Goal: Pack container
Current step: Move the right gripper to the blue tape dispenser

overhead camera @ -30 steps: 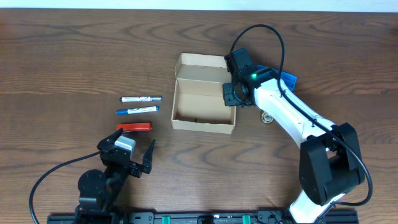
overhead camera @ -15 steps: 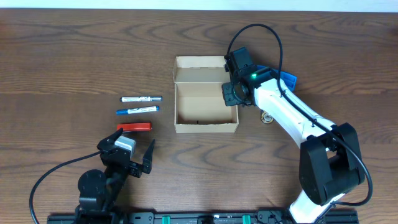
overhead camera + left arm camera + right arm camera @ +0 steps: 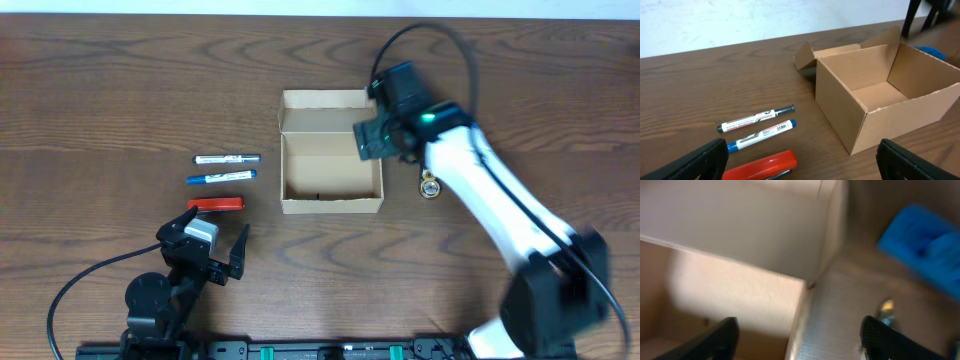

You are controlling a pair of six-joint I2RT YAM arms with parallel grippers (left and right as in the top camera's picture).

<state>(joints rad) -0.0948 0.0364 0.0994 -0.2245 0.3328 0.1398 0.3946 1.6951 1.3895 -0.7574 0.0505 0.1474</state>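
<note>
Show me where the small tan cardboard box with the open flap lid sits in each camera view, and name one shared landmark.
Overhead: the small tan cardboard box is at centre, slightly above the middle, lid open towards the top.
Left wrist: the box is right of centre, open top facing up.
Right wrist: the box is blurred and fills the left half.
Shared landmark: a blue object beside the box, in both wrist views; I cannot find it overhead.

The right gripper (image 3: 372,140) hung blurred over the right wall of the open container (image 3: 330,205); its jaws were opening. The left gripper (image 3: 217,225) sat with jaws spread wide. Just ahead of them lay a red object (image 3: 216,204), then a blue marker (image 3: 220,177), with a black-capped marker (image 3: 227,159) farthest.
</note>
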